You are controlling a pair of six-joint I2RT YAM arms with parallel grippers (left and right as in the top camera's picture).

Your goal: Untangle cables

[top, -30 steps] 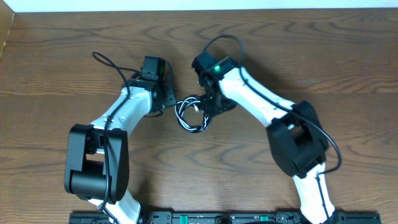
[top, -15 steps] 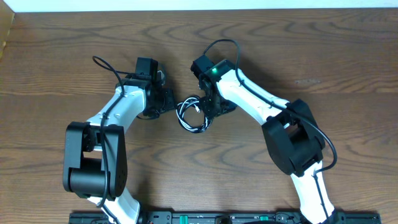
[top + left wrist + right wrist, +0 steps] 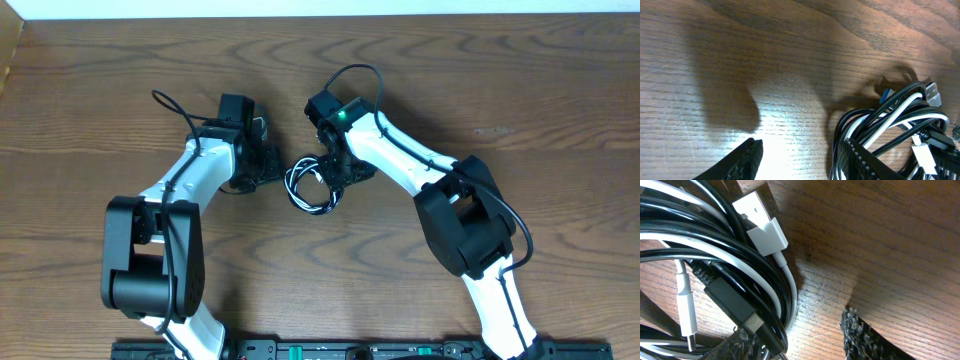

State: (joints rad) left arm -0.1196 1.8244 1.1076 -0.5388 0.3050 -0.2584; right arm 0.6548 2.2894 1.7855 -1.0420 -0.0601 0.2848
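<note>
Overhead: tangled cables [image 3: 310, 187] on wooden table [image 3: 560, 90]

The cables [image 3: 885, 125] run off both wrist views' edges; overhead they are too small to trace.

— What does everything rest on?
— On a brown wooden table [image 3: 520, 90] with dark grain lines.
— And what lies on it?
— Near the middle, a black cable [image 3: 900, 93] and a white cable [image 3: 892, 116] are wound together in one loose coil. A white USB plug [image 3: 760, 222] lies at the edge of the coil, and a black plug [image 3: 735, 305] lies across the loops.
</note>
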